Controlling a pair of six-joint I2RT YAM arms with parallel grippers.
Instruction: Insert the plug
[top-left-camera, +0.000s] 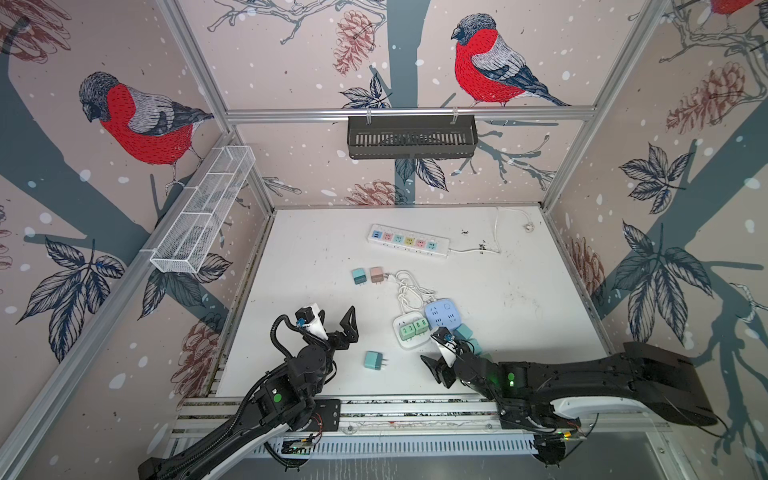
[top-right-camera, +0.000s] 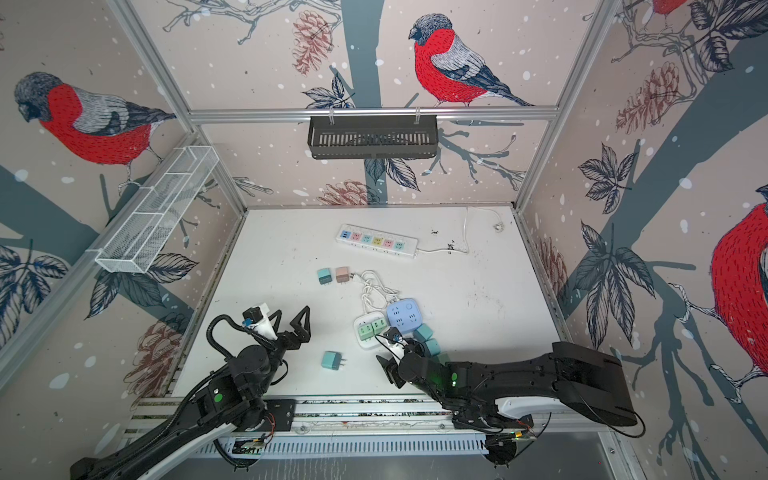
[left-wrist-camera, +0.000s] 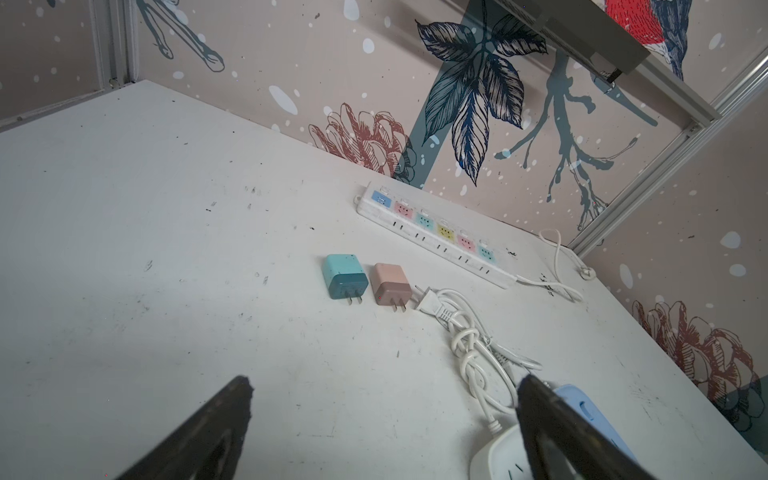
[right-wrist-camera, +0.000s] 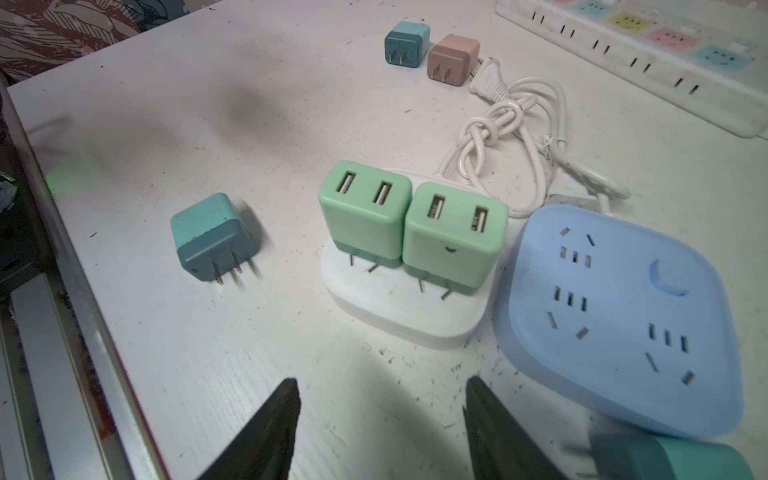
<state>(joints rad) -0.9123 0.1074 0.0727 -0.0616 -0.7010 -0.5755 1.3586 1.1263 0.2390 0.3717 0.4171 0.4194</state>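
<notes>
Left hand (left-wrist-camera: 384, 380) hovering, spread wide, right hand (right-wrist-camera: 381, 381) before white socket (right-wrist-camera: 415, 322), narrower, empty

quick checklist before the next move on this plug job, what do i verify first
1. Left gripper open and empty: ok.
2. Right gripper empty, jaws apart: ok.
3. Loose teal plug lying free, nothing touching it: ok.
4. Green plugs fully seated in white hub: ok.
5. Blue hub sockets free: ok.
6. Which socket the teal plug is meant for: cannot tell.
</notes>
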